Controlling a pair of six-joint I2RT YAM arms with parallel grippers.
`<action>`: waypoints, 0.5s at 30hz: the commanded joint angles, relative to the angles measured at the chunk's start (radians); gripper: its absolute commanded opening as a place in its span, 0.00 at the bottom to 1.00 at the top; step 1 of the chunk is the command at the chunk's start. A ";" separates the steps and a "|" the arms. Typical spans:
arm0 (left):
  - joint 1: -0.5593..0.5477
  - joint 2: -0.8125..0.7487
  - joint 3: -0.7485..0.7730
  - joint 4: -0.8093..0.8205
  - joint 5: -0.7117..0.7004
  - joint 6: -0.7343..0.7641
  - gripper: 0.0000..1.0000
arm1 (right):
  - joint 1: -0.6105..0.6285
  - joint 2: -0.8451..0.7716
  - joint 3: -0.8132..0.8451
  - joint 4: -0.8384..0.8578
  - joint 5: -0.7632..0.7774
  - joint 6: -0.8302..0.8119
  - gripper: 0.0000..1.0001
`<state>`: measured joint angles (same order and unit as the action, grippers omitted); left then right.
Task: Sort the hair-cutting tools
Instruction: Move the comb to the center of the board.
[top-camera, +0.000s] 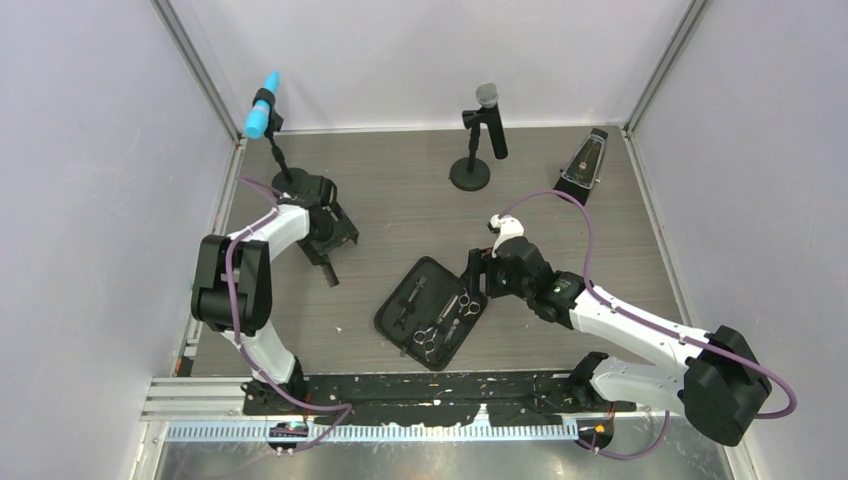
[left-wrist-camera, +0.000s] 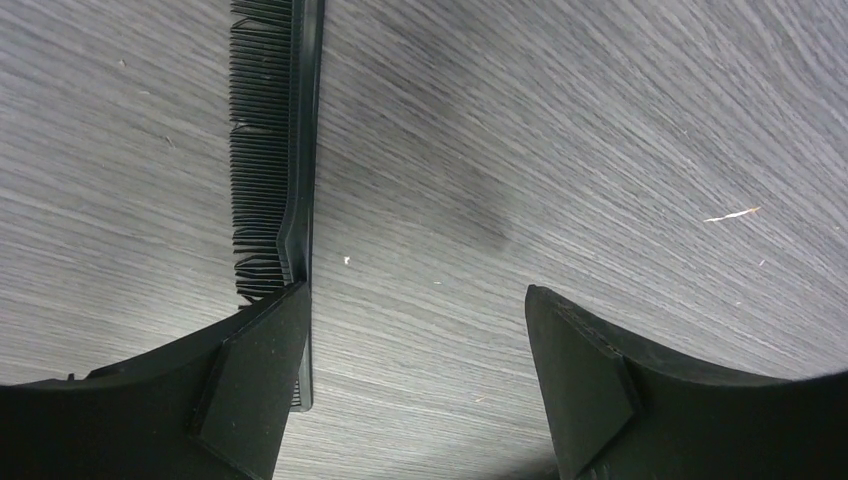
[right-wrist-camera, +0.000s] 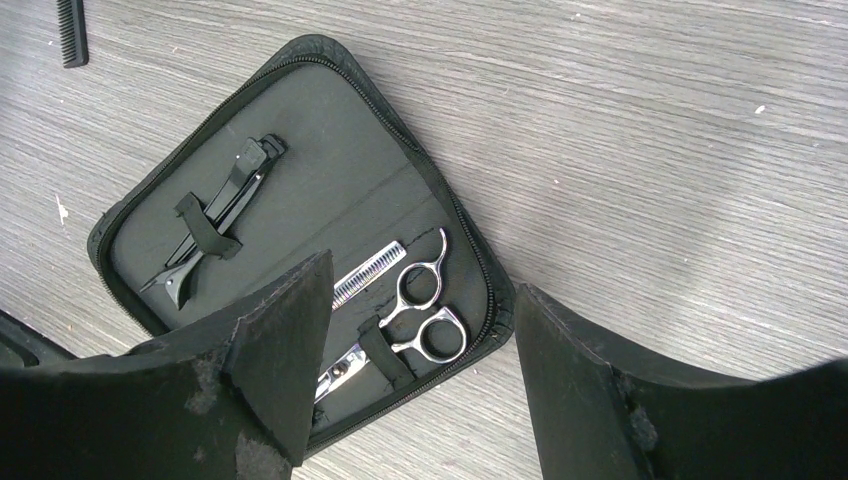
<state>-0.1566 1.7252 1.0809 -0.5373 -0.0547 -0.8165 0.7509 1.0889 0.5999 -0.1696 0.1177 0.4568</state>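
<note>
We see the left gripper (left-wrist-camera: 412, 300) with its two matte black, wedge-shaped fingers spread wide above the grey wood-grain table (left-wrist-camera: 600, 150). The flat black comb (left-wrist-camera: 290, 150) lies on the table, left of the middle and nearer the left edge. Its straight spine runs along the inner edge of one finger and its fine, closely set teeth point away from the gap. Nothing is clamped.

The right gripper (right-wrist-camera: 420, 285) hangs with its jaws apart over the open zip case (right-wrist-camera: 300, 130). The case is soft black fabric with rounded corners and a zip round its rim, and it lies near the middle of the table's near edge. In one half, two thin black hair clips (right-wrist-camera: 215, 215) sit under an elastic strap. In the other half lie the silver scissors (right-wrist-camera: 415, 342), polished steel, held by a black loop. One pair shows both ring handles, with a toothed thinning blade beside them. We cannot tell which pair that blade belongs to, as a finger hides the rest.
</note>
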 joint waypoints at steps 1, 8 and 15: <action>0.005 -0.026 -0.050 0.047 0.038 -0.049 0.82 | 0.001 -0.013 0.005 0.013 -0.007 -0.010 0.74; -0.015 -0.069 -0.151 0.116 0.144 -0.088 0.80 | 0.001 -0.021 0.004 0.009 -0.018 -0.004 0.74; -0.094 -0.167 -0.321 0.173 0.215 -0.123 0.80 | 0.000 -0.040 -0.006 0.002 -0.025 0.003 0.74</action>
<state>-0.2020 1.5814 0.8738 -0.3401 0.0837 -0.9100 0.7509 1.0863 0.5987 -0.1741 0.1013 0.4553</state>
